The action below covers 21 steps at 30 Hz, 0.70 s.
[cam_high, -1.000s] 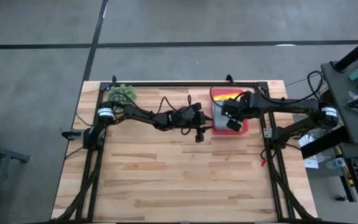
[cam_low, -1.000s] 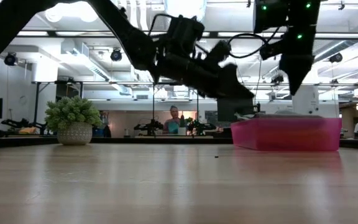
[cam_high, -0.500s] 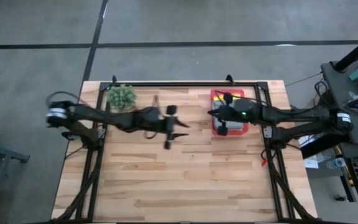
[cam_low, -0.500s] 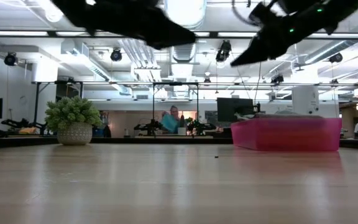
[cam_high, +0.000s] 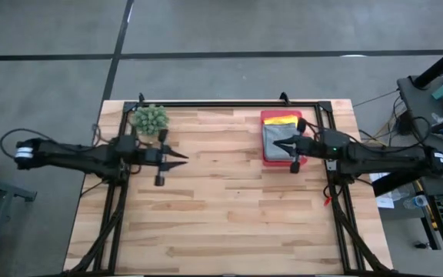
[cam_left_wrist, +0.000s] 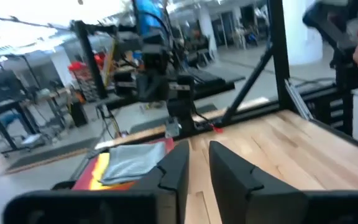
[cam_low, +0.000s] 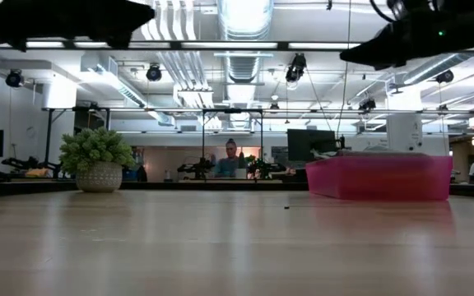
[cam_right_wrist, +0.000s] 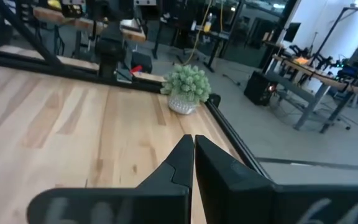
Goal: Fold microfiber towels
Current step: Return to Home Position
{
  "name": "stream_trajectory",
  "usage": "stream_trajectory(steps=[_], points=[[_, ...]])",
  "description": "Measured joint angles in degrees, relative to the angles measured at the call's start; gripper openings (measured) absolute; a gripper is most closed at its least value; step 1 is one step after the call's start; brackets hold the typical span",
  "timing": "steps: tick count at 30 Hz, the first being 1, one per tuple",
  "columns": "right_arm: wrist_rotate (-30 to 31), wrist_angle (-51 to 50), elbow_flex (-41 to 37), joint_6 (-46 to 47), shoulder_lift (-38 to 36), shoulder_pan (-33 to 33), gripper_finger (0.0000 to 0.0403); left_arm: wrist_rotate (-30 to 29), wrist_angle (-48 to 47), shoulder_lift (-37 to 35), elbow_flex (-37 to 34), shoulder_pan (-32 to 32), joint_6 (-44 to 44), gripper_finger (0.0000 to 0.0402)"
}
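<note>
Both arms matte blk, slim jointed links. Left arm (cam_high: 75, 156): white band at far joint, thin blk cable loop there. Right arm (cam_high: 375, 156): white band too, small green LED nr wrist. Left gripper (cam_high: 181, 157) & right gripper (cam_high: 277, 142): dark, tapered wedge fingers (cam_right_wrist: 219, 167).

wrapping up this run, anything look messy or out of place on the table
Nothing serious. In the pink tray the grey towel on top sits offset, leaving yellow towel and orange towel edges showing at one end, so the stack isn't squared. The plant stands upright. Left gripper and right gripper hang above the table, empty.
</note>
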Motion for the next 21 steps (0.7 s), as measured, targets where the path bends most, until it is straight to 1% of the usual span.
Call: stream_trajectory(steps=[6,11,16,21], points=[[-1.5,-0.5,-4.4,1.9,-6.3,0.0,0.0009,-1.5,0.0,-12.3,-7.1,0.0,-1.5,0.0031],[-1.8,-0.6,-7.3,1.6,-9.4,0.0,0.0009,-1.9,-0.1,-18.6,-12.2,0.0,-1.8,0.0022],[-7.8,-0.1,-10.1,1.6,-12.9,0.0,0.0008,-1.9,-0.1,-25.0,-17.1,0.0,-3.7,0.0022],[-8.9,1.7,-12.0,1.9,-18.0,0.0,0.0008,-1.7,0.0,-32.8,-20.7,0.0,-6.4,0.0022]])
